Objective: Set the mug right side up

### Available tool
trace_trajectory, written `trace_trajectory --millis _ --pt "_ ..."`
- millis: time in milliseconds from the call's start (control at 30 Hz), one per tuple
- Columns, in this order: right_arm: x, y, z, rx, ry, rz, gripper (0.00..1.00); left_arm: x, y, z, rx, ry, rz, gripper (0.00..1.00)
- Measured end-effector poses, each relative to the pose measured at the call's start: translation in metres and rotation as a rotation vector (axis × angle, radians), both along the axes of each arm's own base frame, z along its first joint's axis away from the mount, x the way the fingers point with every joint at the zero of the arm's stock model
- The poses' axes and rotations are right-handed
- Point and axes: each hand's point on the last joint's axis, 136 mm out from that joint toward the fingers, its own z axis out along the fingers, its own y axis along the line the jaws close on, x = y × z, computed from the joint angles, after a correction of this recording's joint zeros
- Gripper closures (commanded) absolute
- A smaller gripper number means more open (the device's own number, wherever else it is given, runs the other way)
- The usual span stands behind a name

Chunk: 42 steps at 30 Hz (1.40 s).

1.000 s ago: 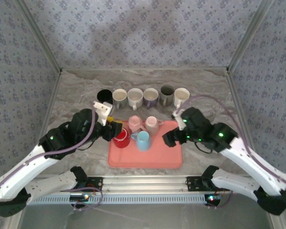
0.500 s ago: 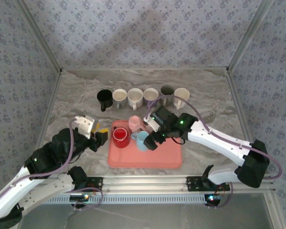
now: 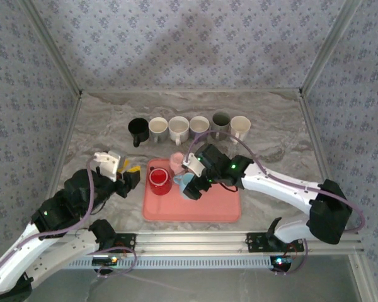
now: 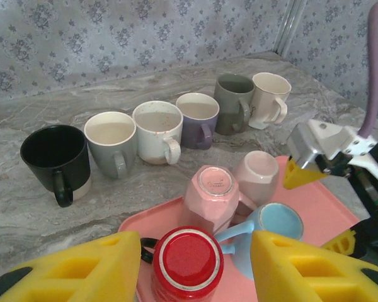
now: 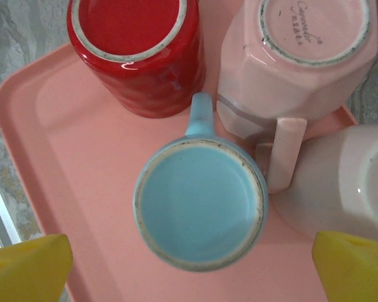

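The light blue mug (image 5: 200,207) sits bottom-up on the pink tray (image 5: 82,189), at the ctr of the R wrist view. Its handle points to the top of the frame, toward the red mug (image 5: 135,50). The R gripper (image 5: 192,265) hangs right over it w/ jaws spread wide, gripping nothing. One yellow pad is in the lower-left corner and the other in the lower-right, both clear of the mug's wall.

The red mug, upper left of that frame, is bottom-up too. The pink faceted mug (image 5: 302,56), upper right, shows its stamped base. Its handle points down, just beside the blue mug's rim. A pale pink mug (image 5: 343,189) at the right edge is also inverted.

The L gripper (image 4: 195,259) has its jaws half open and is empty. In its wrist view the red mug's base shows btwn the two yellow pads at the bottom edge. In the top view it sits just left of the tray, over the marble table (image 3: 101,126), not touching the red mug.

Across the upper part of the L wrist view, six upright mugs stand in a row on the table. Left to right they are a black mug (image 4: 55,157), grey mug (image 4: 111,141), white mug (image 4: 157,129), purple mug (image 4: 198,116), dark grey mug (image 4: 233,100) and cream mug (image 4: 269,97).
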Motion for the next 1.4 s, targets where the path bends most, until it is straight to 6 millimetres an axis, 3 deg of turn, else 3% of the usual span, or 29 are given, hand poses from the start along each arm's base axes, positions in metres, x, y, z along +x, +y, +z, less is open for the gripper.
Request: trace_trajectory --millis 600,867,1167,1400 --pt "0.006 0.005 -0.033 -0.058 0.045 0.005 0.07 0.003 0.000 -0.003 -0.023 0.021 -0.004 0.51" --pt "0.002 0.010 -0.062 -0.127 0.081 0.022 0.09 0.005 -0.001 -0.004 -0.027 0.029 -0.005 0.51" --pt "0.009 0.014 -0.070 -0.165 0.066 0.040 0.21 0.006 0.001 -0.004 -0.035 0.036 0.001 0.52" --pt "0.009 0.017 -0.071 -0.181 0.049 0.057 0.10 0.007 -0.001 -0.010 -0.035 0.054 -0.004 0.52"
